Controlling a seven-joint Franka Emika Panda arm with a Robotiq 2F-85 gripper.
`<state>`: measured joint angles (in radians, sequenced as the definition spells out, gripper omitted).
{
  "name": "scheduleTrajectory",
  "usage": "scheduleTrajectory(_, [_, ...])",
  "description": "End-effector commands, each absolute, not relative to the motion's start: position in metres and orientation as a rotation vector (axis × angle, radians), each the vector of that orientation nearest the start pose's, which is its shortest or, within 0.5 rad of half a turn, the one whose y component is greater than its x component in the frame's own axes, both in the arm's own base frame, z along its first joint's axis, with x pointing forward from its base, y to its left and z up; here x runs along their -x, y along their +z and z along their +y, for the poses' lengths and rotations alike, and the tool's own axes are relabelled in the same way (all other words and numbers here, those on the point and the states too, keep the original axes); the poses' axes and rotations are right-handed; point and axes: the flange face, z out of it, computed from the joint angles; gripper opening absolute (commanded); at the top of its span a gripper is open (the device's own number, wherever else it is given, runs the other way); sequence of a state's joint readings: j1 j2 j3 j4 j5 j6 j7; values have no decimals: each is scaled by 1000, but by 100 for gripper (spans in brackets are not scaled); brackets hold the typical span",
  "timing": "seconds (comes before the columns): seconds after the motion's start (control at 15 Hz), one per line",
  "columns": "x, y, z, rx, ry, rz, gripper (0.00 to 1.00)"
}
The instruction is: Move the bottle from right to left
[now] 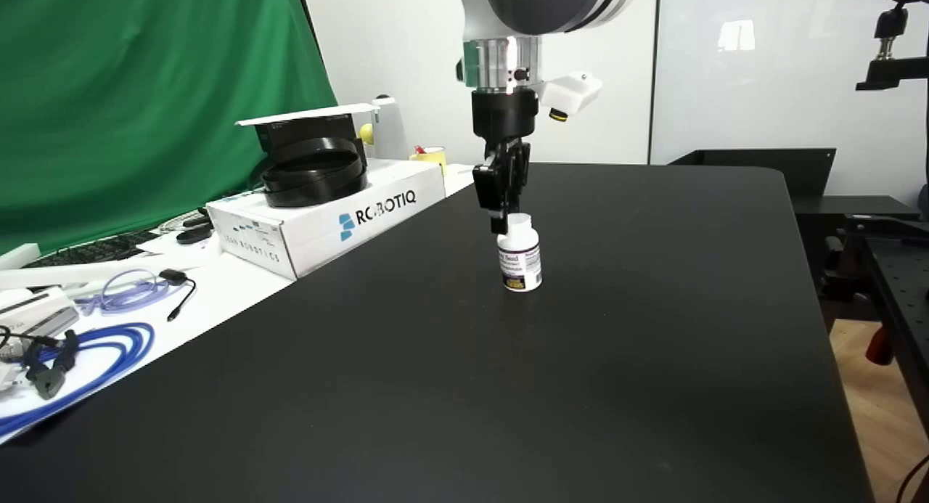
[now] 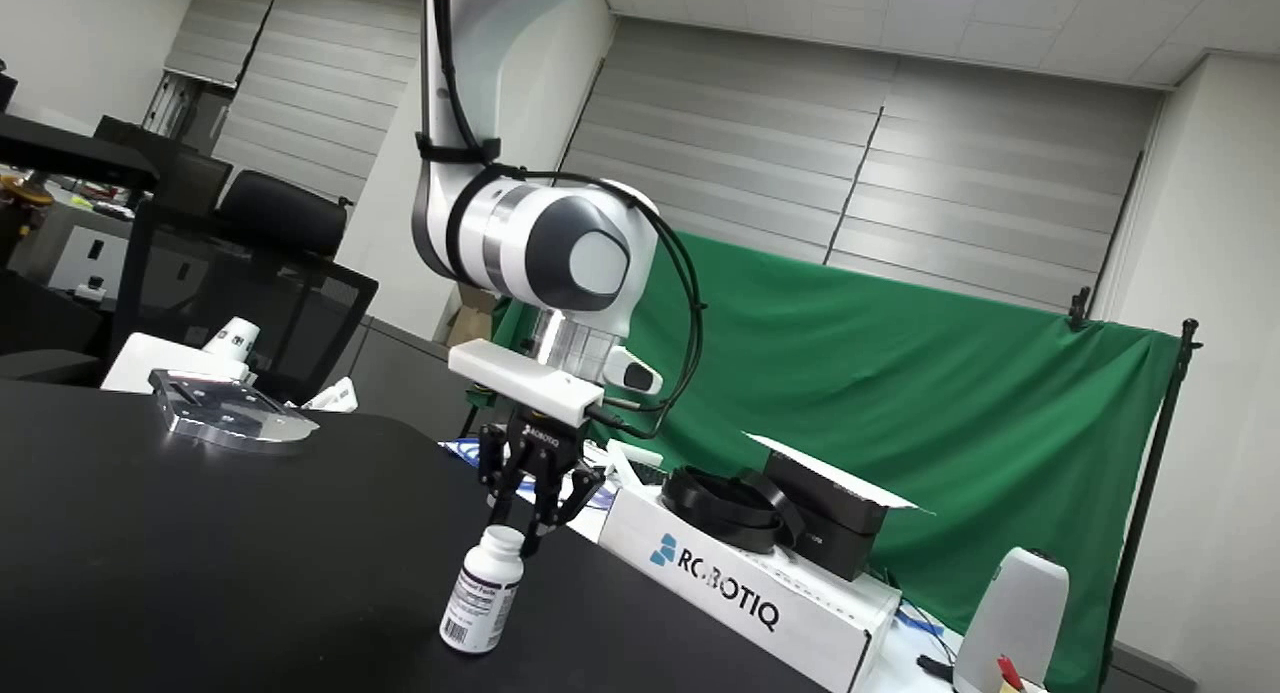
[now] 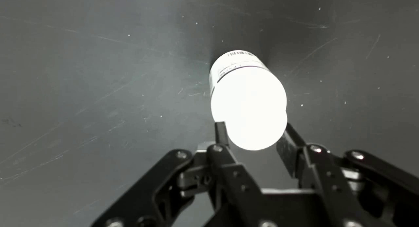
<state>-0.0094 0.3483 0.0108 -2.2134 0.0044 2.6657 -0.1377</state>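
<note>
Standing upright, by its look on the table [image 1: 406,387], the bottle [image 1: 520,256] sits a little toward three o'clock from the centre of an exterior view. Nothing marks start or goal, so whether the crossing is done I can't judge; my guess is a pickup or a release, leaving either the whole carry leftward or just the gripper's [image 3: 256,137] retreat. The bottle is white, its cap [image 2: 503,538] in place, its label [image 1: 521,269] finely printed and dark toward six o'clock; the wrist view burns the cap to blank white. There the fingers [image 3: 221,133] stand partly parted, at about eight and between four and five o'clock of the cap; they pinch it. Farther out, the box [image 1: 363,220] lies between nine and ten o'clock of the bottle.
</note>
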Motion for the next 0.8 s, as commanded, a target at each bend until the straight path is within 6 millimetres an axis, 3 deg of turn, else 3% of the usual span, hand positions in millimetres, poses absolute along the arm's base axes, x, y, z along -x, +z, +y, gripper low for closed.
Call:
scheduleTrajectory(0.0, [-563, 230, -3, 3113, -123, -149, 17])
scheduleTrajectory(0.33, [-570, 251, -2, 3140, -15, -164, 17])
scheduleTrajectory(0.73, [-573, 300, 17, 3179, -57, -273, 17])
